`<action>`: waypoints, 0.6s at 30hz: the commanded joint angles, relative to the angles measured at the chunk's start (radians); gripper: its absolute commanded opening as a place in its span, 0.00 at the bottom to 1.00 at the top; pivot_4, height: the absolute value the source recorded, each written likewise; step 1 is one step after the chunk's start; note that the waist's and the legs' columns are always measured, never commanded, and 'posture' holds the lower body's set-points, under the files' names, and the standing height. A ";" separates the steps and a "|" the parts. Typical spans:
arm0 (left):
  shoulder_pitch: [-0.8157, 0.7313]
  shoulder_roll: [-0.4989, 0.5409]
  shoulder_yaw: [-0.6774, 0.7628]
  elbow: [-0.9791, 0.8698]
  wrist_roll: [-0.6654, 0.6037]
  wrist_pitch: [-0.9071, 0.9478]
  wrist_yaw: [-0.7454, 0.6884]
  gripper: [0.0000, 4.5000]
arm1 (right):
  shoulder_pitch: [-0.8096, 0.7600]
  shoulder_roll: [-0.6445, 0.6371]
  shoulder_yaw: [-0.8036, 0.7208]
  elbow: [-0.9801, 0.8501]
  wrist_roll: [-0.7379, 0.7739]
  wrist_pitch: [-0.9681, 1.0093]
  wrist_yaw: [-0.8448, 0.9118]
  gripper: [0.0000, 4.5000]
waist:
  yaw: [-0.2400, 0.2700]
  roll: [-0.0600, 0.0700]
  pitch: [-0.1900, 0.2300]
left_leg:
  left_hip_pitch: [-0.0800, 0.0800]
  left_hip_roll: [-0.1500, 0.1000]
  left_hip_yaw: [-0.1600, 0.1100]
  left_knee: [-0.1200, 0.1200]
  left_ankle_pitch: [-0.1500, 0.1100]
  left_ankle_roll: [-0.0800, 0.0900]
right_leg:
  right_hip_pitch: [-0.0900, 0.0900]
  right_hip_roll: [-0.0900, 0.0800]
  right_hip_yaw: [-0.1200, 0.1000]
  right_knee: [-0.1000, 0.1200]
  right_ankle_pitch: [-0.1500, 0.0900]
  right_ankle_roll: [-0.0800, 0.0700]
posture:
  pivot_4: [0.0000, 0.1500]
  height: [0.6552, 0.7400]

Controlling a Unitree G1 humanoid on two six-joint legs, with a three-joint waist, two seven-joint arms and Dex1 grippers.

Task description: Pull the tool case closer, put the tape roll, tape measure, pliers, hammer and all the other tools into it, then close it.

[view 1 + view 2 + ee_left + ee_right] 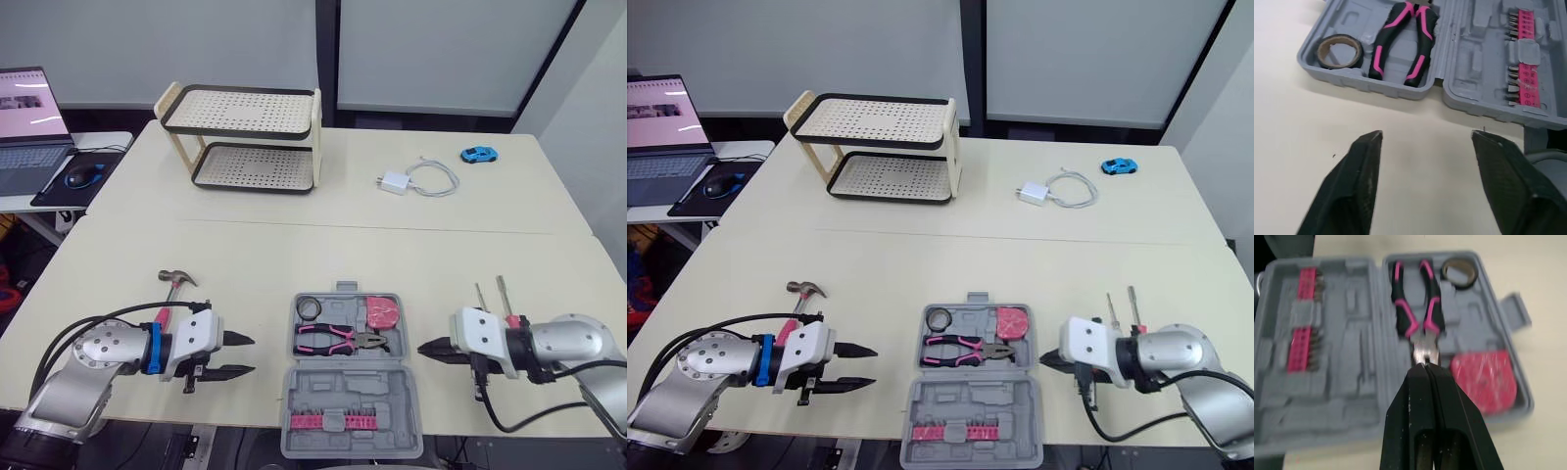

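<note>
The grey tool case point(323, 399) lies open at the table's front middle. In its far half are the black tape roll point(311, 307), the pink-and-black pliers point(341, 339) and the pink tape measure point(380, 313); a pink bit strip point(331, 422) lies in the near half. A hammer point(174, 291) lies on the table left of the case, partly behind my left arm. Two screwdrivers point(503, 297) rest to the right, behind my right arm. My left gripper point(238, 355) is open, just left of the case. My right gripper point(431, 349) is shut with nothing in it, at the case's right edge.
A two-tier perforated rack point(251, 137) stands at the back left. A white charger with cable point(415, 180) and a blue toy car point(478, 154) lie at the back right. A laptop point(29, 122) and mouse sit on a side table to the left.
</note>
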 commanded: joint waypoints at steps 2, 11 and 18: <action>0.009 -0.024 -0.041 0.048 0.032 -0.085 -0.018 0.31 | 0.075 -0.035 -0.044 0.058 -0.016 -0.127 0.011 0.00 | -0.008 0.000 0.000 | 0.003 0.001 0.001 0.000 0.000 0.000 | 0.002 0.001 0.001 0.000 -0.001 -0.001 | 1.00 0.94; -0.038 -0.110 -0.134 0.186 0.116 -0.208 0.008 0.01 | 0.093 -0.013 0.026 0.164 -0.075 -0.227 -0.012 0.00 | -0.008 0.000 0.000 | 0.003 0.000 0.001 0.000 0.000 0.000 | 0.003 0.001 0.002 -0.001 -0.001 -0.001 | 1.00 0.94; -0.097 -0.167 -0.186 0.226 0.154 -0.220 0.026 0.01 | 0.051 0.035 0.111 0.247 -0.131 -0.270 -0.029 0.00 | -0.009 0.000 0.000 | 0.003 0.000 0.001 0.000 0.000 0.000 | 0.003 0.001 0.002 -0.002 -0.001 -0.001 | 1.00 0.94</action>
